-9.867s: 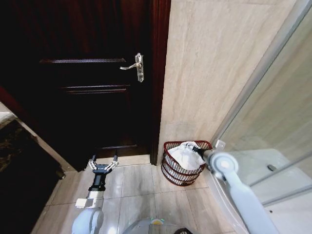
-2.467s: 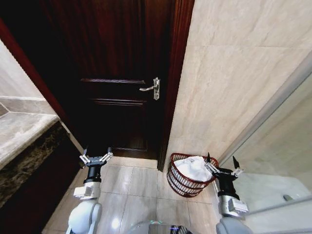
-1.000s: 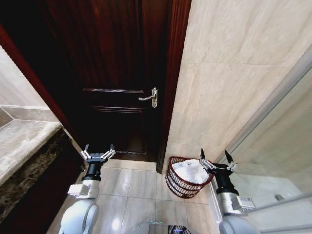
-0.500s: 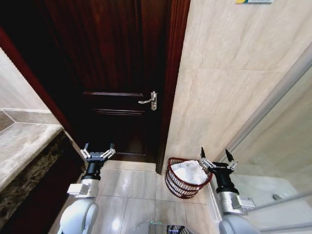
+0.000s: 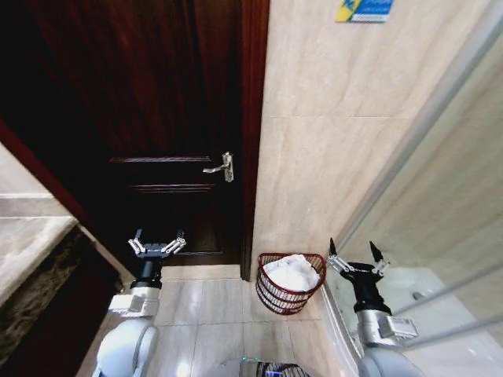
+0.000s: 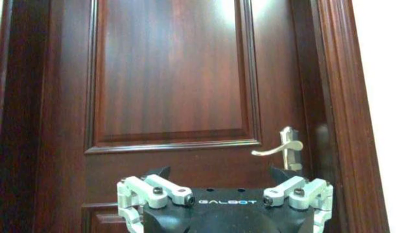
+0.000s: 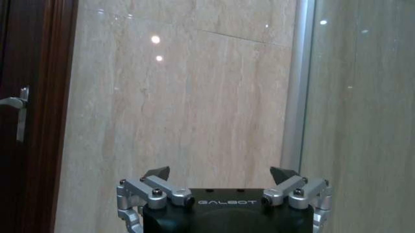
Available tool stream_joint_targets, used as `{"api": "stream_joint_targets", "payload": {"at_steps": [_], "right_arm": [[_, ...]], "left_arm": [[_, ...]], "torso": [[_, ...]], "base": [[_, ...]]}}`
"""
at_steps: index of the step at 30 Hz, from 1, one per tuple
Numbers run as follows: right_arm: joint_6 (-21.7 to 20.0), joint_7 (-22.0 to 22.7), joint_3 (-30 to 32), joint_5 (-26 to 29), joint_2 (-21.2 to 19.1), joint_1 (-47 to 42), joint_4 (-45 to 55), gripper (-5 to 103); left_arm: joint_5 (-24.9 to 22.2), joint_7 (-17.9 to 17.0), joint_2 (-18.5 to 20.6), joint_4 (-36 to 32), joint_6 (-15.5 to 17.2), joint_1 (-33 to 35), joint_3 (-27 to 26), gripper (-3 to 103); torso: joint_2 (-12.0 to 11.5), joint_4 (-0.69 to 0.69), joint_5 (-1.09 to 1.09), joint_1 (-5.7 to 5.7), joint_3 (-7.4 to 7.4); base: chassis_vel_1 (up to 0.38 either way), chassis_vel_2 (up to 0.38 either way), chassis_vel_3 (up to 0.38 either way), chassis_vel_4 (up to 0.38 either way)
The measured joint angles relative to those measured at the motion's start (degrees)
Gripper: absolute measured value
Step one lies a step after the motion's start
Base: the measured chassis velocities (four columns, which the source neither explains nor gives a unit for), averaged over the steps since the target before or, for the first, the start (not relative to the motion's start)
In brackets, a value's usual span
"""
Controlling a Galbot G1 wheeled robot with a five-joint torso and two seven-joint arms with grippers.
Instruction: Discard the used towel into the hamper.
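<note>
Dark reddish wood made up the panelled door (image 5: 157,141), the biggest thing in the head view, its lower part and left side lost in shadow. Beside it rose a wall of pale beige stone tiles (image 5: 330,157), smooth and faintly veined, carrying a blue and yellow sign (image 5: 363,9) cut off by the picture's upper edge. A glass shower screen (image 5: 464,196) with a slim metal frame slanted away at the right. At the left a stone counter (image 5: 27,251) was only partly in frame. Glossy light tiles covered the floor (image 5: 212,314).

On that floor, against the tiled wall just right of the door frame, stood the hamper (image 5: 289,283), a small round basket of thin dark red bars narrowing toward its base. A crumpled white towel (image 5: 292,271) lay inside it, heaped near the rim; its lower folds were hidden behind the bars.

Well to the left, the left gripper (image 5: 156,243) hung before the door, fingers spread and empty. The right gripper (image 5: 357,259) hovered just right of the hamper, likewise spread wide and holding nothing. A curved silver lever handle (image 5: 222,167) sat on the door.
</note>
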Motion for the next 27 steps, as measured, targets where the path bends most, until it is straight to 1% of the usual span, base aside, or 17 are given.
{"api": "stream_joint_targets", "payload": {"at_steps": [2, 5, 7, 10, 19, 26, 27], "right_arm": [[0.00, 0.00, -0.01, -0.02, -0.03, 0.00, 0.00, 100], [0.00, -0.06, -0.03, -0.11, -0.26, -0.04, 0.00, 100], [0.00, -0.07, -0.03, -0.12, -0.27, -0.05, 0.02, 100], [-0.01, -0.09, -0.23, -0.17, -0.28, -0.05, 0.16, 100], [-0.18, -0.09, -0.66, -0.22, -0.42, 0.21, 0.13, 100], [0.67, -0.09, -1.00, -0.04, -0.29, 0.04, -1.08, 100], [0.67, -0.09, -1.00, -0.04, -0.29, 0.04, -1.08, 100]], "left_arm": [[-0.01, -0.10, -0.04, 0.00, 0.01, 0.03, 0.02, 100], [0.00, -0.64, -0.32, 0.06, 0.14, 0.19, 0.10, 100], [0.09, -0.64, -0.34, 0.11, 0.12, 0.21, 0.15, 100], [1.57, -0.64, -0.69, 0.26, -0.34, 0.26, 0.79, 100], [3.90, -0.67, -1.26, 0.43, -0.54, -0.16, 0.82, 100], [3.94, -0.93, -1.29, 0.52, -0.48, 0.07, 0.75, 100], [3.94, -0.93, -1.29, 0.52, -0.48, 0.07, 0.75, 100]], "torso": [[0.14, 0.00, 0.00, 0.06, 0.08], [1.39, 0.00, 0.00, 0.64, 0.76], [1.60, 0.00, 0.01, 0.73, 0.88], [2.69, 0.00, 0.00, 1.23, 1.46], [4.30, 0.00, 0.00, 1.96, 2.33], [6.62, 0.00, 0.00, 3.03, 3.58], [6.62, 0.00, 0.00, 3.03, 3.58]], "base": [[0.000, 0.000, 0.000, 0.000], [0.000, 0.000, 0.000, 0.000], [0.000, 0.000, 0.000, 0.000], [0.000, 0.000, 0.000, 0.000], [0.000, 0.000, 0.000, 0.000], [0.000, 0.000, 0.000, 0.000], [0.000, 0.000, 0.000, 0.000]]}}
